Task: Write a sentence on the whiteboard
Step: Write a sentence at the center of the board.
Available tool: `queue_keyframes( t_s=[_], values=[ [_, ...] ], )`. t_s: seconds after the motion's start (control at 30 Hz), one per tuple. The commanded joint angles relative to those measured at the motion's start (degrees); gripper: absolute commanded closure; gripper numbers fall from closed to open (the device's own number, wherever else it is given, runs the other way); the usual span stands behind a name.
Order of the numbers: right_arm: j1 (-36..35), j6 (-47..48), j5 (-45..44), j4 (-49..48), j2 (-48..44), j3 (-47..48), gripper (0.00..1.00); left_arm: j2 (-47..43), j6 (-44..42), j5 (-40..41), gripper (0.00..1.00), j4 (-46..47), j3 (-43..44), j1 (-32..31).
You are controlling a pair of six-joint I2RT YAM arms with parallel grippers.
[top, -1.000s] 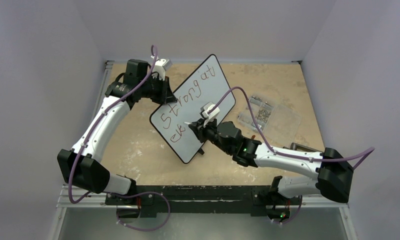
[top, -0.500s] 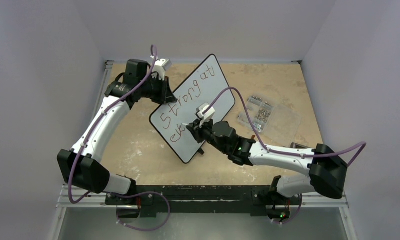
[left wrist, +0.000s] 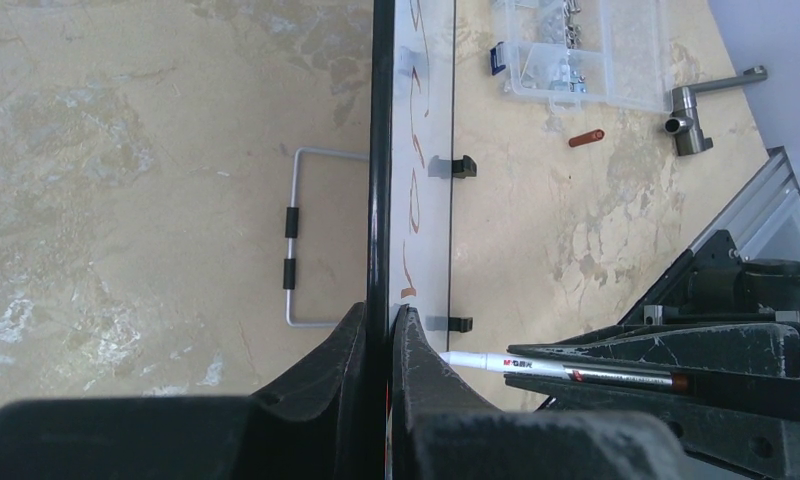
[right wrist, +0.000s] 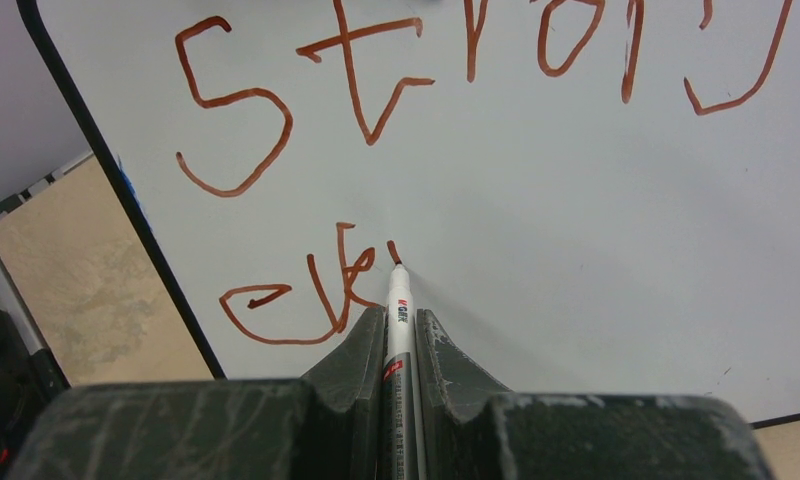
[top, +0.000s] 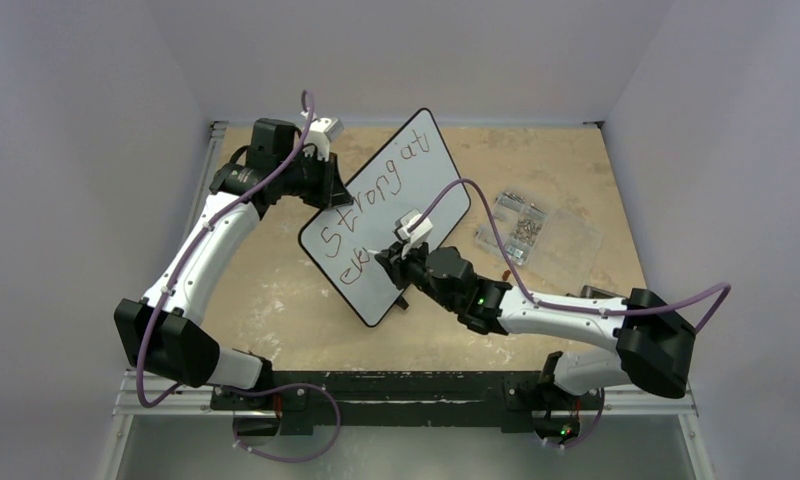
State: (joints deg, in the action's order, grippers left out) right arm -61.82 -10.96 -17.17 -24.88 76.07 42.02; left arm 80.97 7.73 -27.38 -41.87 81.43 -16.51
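**Fig.** R gripper (right wrist: 399,318): fingers clamped on marker (right wrist: 398,295). The tip touches the whiteboard (right wrist: 596,230) at a short stroke just right of "ek", 2nd line of the sentence (right wrist: 376,90). L gripper (left wrist: 381,318): fingers clamped on the board's rim, holding it propped up on the table (top: 576,160), left of centre. Step: writing line 2, prob. partway. Next: carry the stroke rightward w/ even tip pressure, L grip bracing vs. the push.
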Motion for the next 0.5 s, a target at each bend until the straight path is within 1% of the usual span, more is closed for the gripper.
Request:
queue_keyframes(
  t_s=[0.0, 0.47],
  values=[
    [0.2, -0.7, -2.1, 1.2, 0.1, -1.5, 1.00, -1.7, -4.6, 8.9, 1.00, -0.3, 0.0, 0.6],
    [0.2, -1.5, -1.4, 1.8, -1.4, -2.5, 1.00, -1.6, -4.5, 8.7, 1.00, -0.2, 0.1, 0.5]
  ],
)
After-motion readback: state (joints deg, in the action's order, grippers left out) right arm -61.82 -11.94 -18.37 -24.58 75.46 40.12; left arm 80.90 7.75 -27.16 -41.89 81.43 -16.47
